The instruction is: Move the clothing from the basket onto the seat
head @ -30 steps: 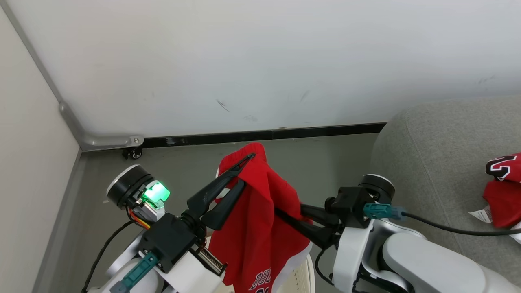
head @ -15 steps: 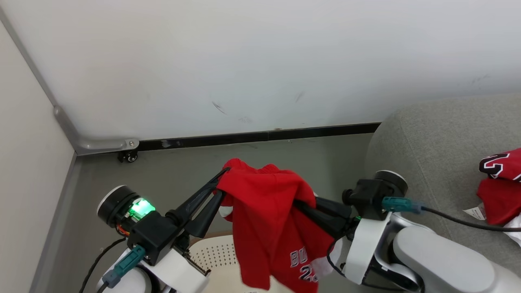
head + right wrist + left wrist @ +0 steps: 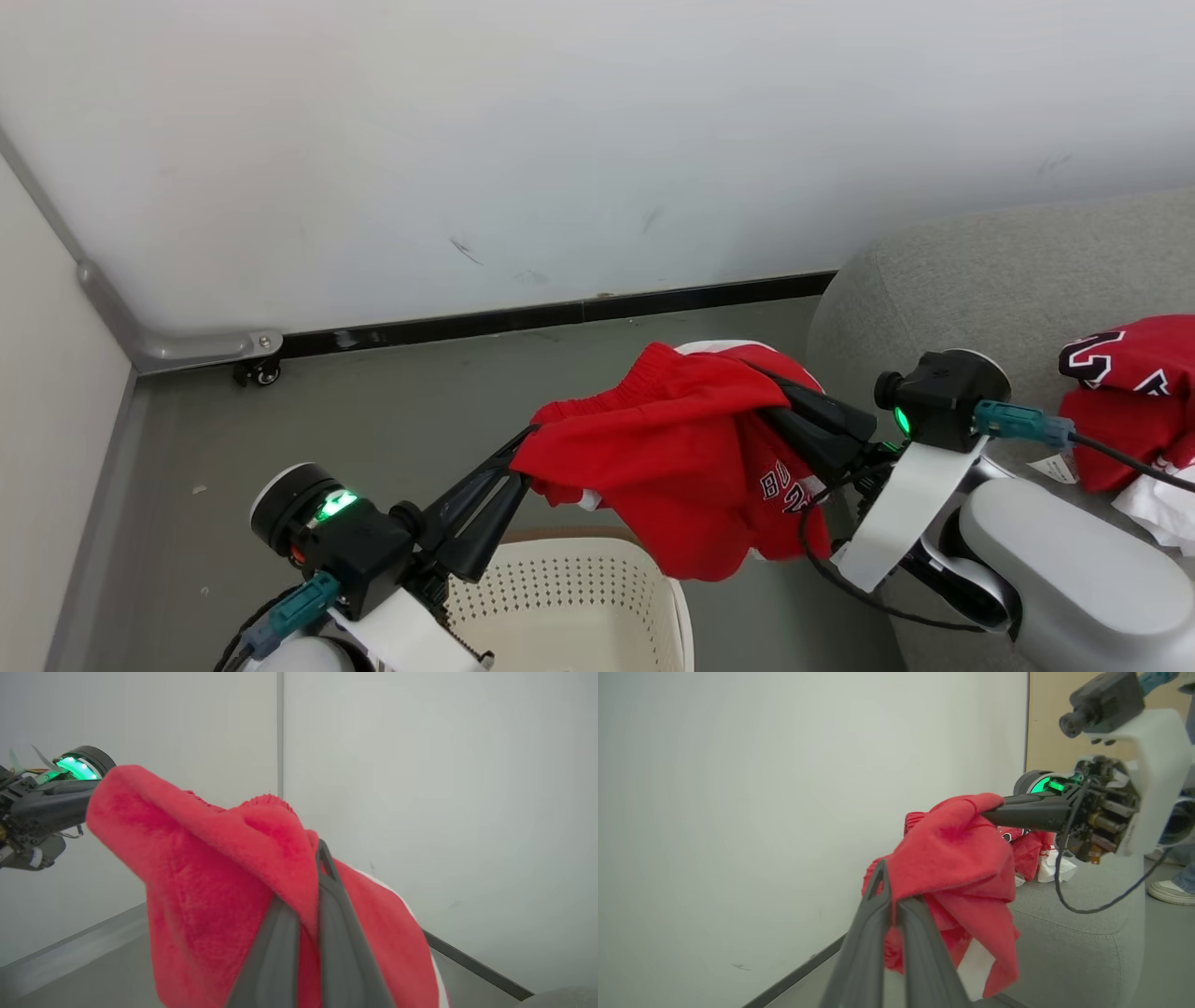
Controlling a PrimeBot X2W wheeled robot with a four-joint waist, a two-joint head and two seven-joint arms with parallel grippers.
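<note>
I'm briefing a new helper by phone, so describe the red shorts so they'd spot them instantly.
Start at the big grey sofa on the right; just left of its rounded end, above the cream basket, the shorts hang between the left gripper and right gripper. Unlike the red jersey lying on the sofa, they are held in the air and carry small white lettering.
</note>
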